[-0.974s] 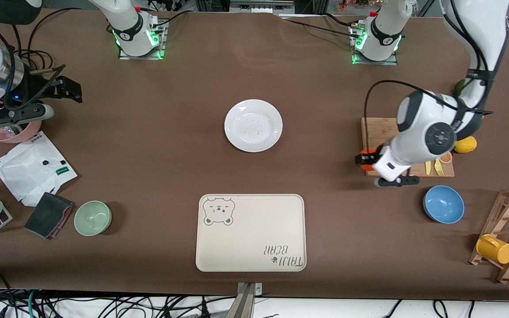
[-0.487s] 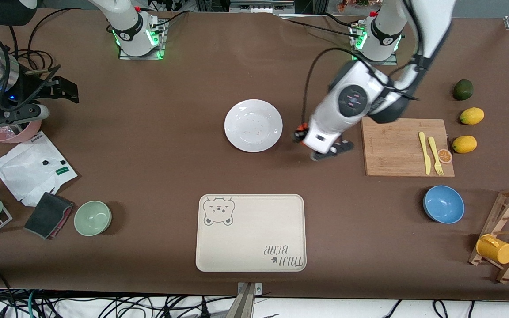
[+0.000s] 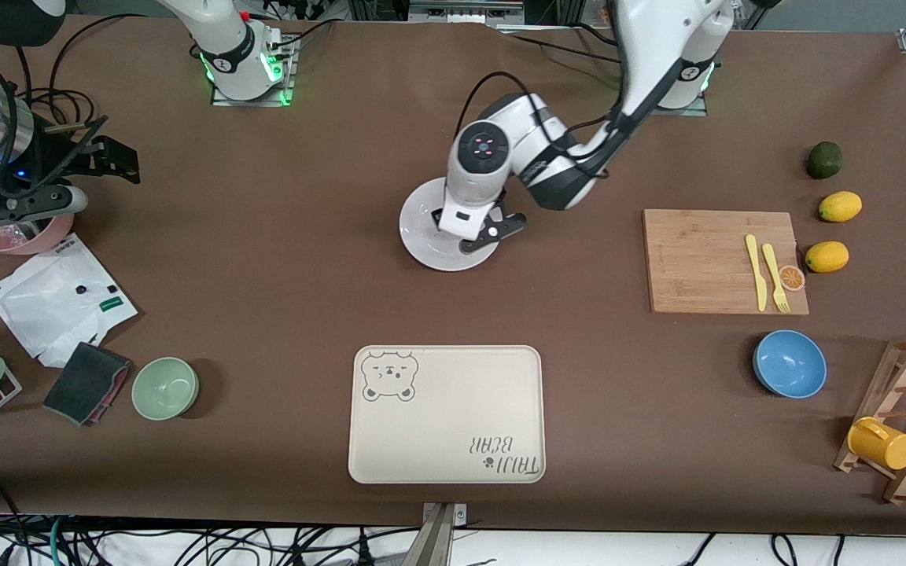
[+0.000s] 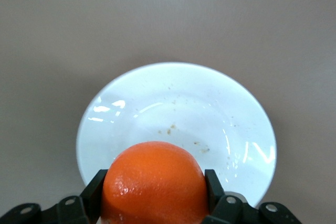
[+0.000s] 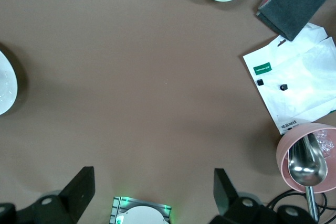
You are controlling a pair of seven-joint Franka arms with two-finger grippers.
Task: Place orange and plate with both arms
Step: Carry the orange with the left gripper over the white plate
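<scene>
A wide counter (image 3: 280,314) covered in plain brown sheeting fills nearly the whole front view, evenly lit with soft shadows. Along its edge nearest the front camera a tangle of dark cables (image 3: 185,542) lies on what looks like a pale floor, with a metal bracket (image 3: 441,534) at the middle of that edge.

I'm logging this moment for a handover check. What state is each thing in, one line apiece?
orange: whole, clamped in the left gripper, in the air over the plate.
plate: upright on the table, holds only crumbs.
right gripper: jaws open, holding nothing, waits at the right arm's end of the table.
bear tray: flat, nothing on it.
blue bowl: upright, nothing inside.
</scene>
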